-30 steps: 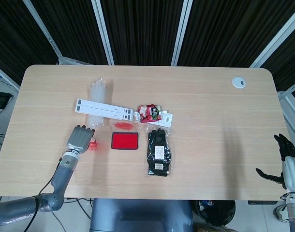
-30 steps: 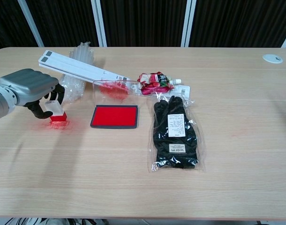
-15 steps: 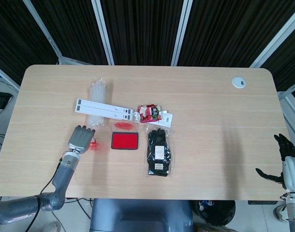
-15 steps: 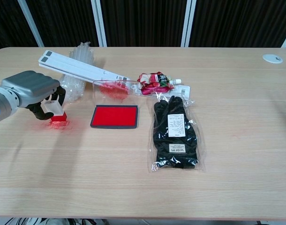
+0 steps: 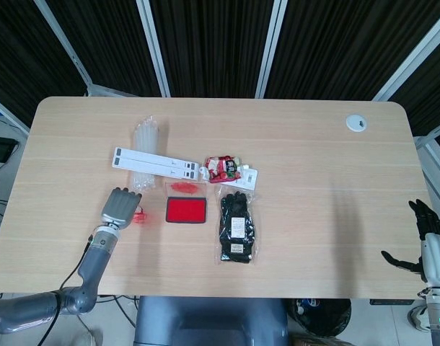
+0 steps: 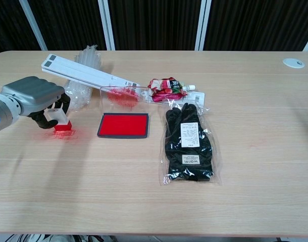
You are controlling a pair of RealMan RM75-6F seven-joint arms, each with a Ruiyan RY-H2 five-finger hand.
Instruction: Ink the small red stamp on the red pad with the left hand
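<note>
A: Our left hand (image 6: 35, 96) pinches the stamp (image 6: 60, 121), which sits on the table (image 6: 144, 201) at nine o'clock of the red pad (image 6: 124, 125), apart from it.

B: At three o'clock of the pad we see bagged gloves (image 6: 189, 141). Our right hand (image 5: 430, 241) hangs off the table's edge, fingers spread, holding nothing.

My small red stamp (image 6: 61, 122) has a clear top and stands upright on the table. The red pad (image 6: 124, 125), flat with a dark rim, lies at its 3 o'clock, apart.
</note>
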